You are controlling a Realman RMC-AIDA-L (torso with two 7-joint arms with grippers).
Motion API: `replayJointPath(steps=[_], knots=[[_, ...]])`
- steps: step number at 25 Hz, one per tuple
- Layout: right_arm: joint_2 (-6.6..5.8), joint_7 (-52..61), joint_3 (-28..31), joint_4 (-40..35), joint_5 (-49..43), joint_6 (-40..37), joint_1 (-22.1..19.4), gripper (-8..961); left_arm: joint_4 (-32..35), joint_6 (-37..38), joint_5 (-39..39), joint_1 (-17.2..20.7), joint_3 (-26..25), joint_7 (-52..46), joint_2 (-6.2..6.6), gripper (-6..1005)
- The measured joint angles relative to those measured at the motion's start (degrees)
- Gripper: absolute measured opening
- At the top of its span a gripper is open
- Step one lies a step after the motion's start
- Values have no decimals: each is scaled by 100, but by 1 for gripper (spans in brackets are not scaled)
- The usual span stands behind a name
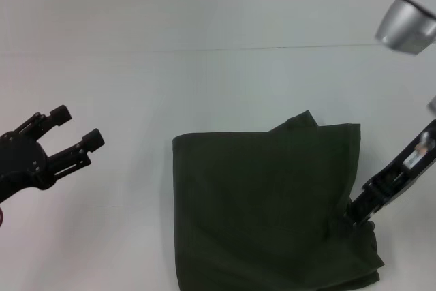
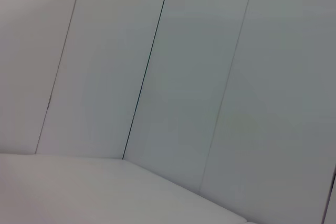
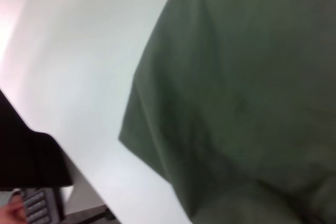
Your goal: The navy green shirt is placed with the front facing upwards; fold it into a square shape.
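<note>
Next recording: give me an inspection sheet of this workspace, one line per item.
Surface: white table, bare around the shirt.
Job's things: navy green shirt folded into a rough square, lettering hidden, one corner of cloth poking out at the far edge.
Clutter: nothing seen.
Hands: left hand open, raised over bare table left of the shirt; right hand at the shirt's right edge, touching the cloth.
Cables: nothing seen.
Surroundings: white panelled wall.

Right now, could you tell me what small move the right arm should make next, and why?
Probably lift the right claw clear of the shirt: it already lies as a rough square on the table, and the left claw hangs open, off to its side.
</note>
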Motion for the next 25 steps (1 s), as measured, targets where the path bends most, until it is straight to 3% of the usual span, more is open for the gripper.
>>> replayJointPath(steps=[4,8,25], knots=[[162,-42,-8,278,27,259,-29,587,0,-4,-4,-22,1,-4,-2,935],[249,-69,-24,449,31,473,-100,588,-1,-26,-4,-25,2,-6,-4,935],[239,-177,-166,601,-97,835,-631,587,-15,-42,-4,-25,2,-8,-13,934]])
